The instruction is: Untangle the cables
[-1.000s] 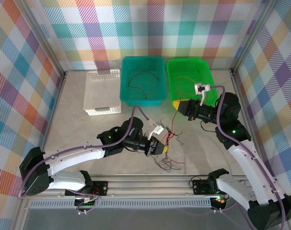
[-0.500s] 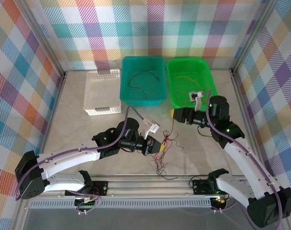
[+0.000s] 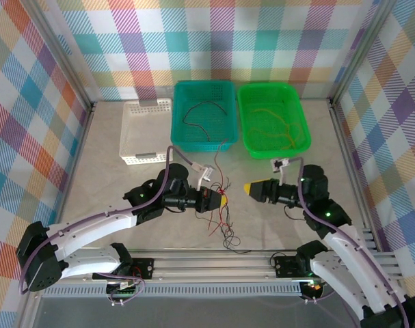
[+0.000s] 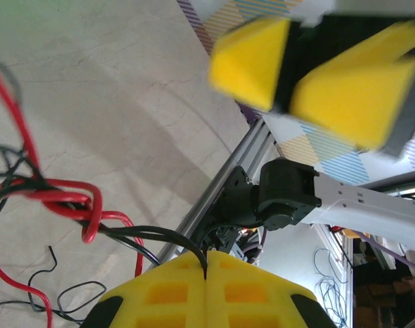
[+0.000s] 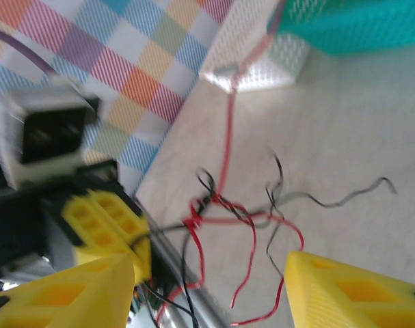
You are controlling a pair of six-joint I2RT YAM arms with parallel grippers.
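Cables (image 3: pixel 224 208): a snarl of thin red and black strands on the bench (image 3: pixel 111 178). It is bunched at the tip of the left tool (image 3: pixel 221 201) and trails from there toward the near rail.
Left tool: pads together, clamped on the cables. In its wrist view a black strand (image 4: pixel 183 240) runs straight into the seam between the yellow pads, and red loops (image 4: pixel 70 201) are knotted just beyond the tips.
Right tool (image 3: pixel 250 188): jaws apart, nothing between them. It faces the left tool tip to tip, and the knot lies between the two, closer to the left one.
In the way: a long red strand (image 5: pixel 228 130) climbs from the knot, away from both tools, toward the baskets. Black ends fan out over the bench ahead of the right tool.
Teal basket (image 3: pixel 204 145): beyond the left tool, holding one dark cable (image 3: pixel 193 116).
Green basket (image 3: pixel 275 152): beyond the right tool, holding fine orange-yellow cables (image 3: pixel 275 123).
White basket (image 3: pixel 147 159): just beside the teal basket, on the side away from the right tool.
Purple-grey arm cable (image 3: pixel 171 160): arches over the left arm behind its tool.
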